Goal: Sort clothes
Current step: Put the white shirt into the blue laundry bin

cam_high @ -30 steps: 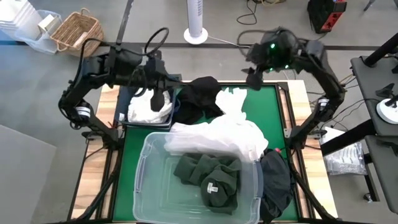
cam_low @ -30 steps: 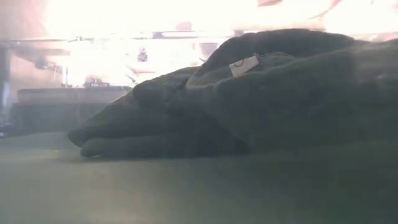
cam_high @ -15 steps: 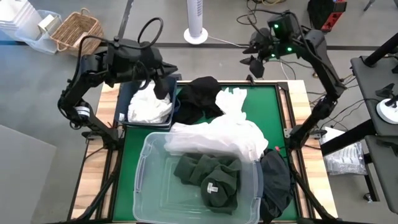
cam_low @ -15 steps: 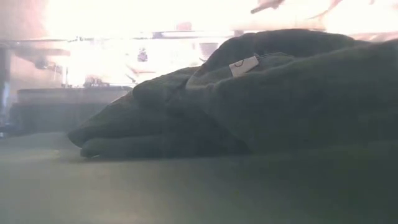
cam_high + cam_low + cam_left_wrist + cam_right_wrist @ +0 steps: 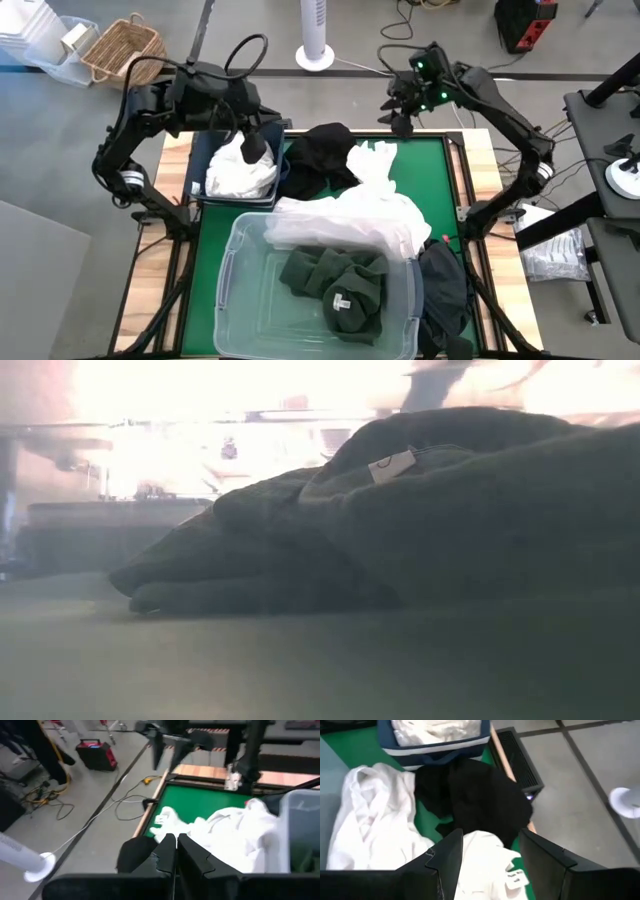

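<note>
Left gripper [image 5: 255,148] raised over the navy bin [image 5: 203,150] at the worktop's far left corner, fingers [image 5: 167,851] pressed together with nothing between them, high above the white garments [image 5: 240,172] heaped in that bin. Right gripper [image 5: 402,118] held high over the worktop's far edge, toward the far right corner, fingers [image 5: 451,851] partly open and empty, looking down on the clothes below.

Black garment [image 5: 320,158] bunched against the far edge of the green worktop [image 5: 440,170], just beside the bin and partly overhanging the edge; seen from the right wrist as a dark mass [image 5: 480,802] between the bin [image 5: 437,746] and the floor. Loose white garment [image 5: 375,165] touching the black one on its right, running toward the near side into a larger white pile [image 5: 350,222] lying against the far side of the clear tub [image 5: 232,262]. Dark green garments [image 5: 335,283] folded inside the tub at the near edge, one with a small white tag [image 5: 341,300]; same tag [image 5: 392,465] visible on the green heap [image 5: 400,520] filling the low view. Another black garment [image 5: 445,290] hanging off the worktop's near right corner, touching the tub's right wall
</note>
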Action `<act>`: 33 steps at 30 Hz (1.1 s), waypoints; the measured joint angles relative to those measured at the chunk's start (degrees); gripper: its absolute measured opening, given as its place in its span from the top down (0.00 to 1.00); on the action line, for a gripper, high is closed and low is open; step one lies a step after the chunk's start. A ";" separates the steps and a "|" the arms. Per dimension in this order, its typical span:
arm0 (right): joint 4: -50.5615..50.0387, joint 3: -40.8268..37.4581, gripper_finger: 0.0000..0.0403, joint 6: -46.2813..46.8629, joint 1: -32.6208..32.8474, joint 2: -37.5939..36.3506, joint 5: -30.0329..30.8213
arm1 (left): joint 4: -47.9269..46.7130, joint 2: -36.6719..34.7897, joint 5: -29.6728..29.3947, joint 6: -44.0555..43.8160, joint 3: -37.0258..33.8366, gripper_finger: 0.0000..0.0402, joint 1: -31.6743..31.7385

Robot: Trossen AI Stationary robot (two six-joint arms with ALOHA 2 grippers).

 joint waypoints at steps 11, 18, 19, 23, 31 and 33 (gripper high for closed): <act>17.62 -26.63 0.55 2.58 -3.70 -10.60 -0.45 | -2.95 -2.35 0.29 0.83 0.00 1.00 3.21; 22.23 -38.68 0.54 11.75 -6.27 -13.38 3.03 | -2.95 -3.08 0.33 1.05 0.00 1.00 3.26; 22.19 -39.89 0.55 13.71 -6.25 -13.52 2.95 | -2.95 -3.06 0.33 1.25 0.00 1.00 3.26; 18.57 -43.75 0.56 18.86 -6.25 -13.94 -1.80 | -2.95 -3.02 0.33 2.26 0.00 1.00 3.31; 13.99 -49.17 0.51 22.78 -6.09 -16.31 -9.00 | -2.95 -2.99 2.94 3.73 0.00 1.00 3.40; 13.48 -50.22 0.49 24.26 -6.09 -16.71 -9.00 | -2.93 -2.98 4.96 4.17 0.00 1.00 3.42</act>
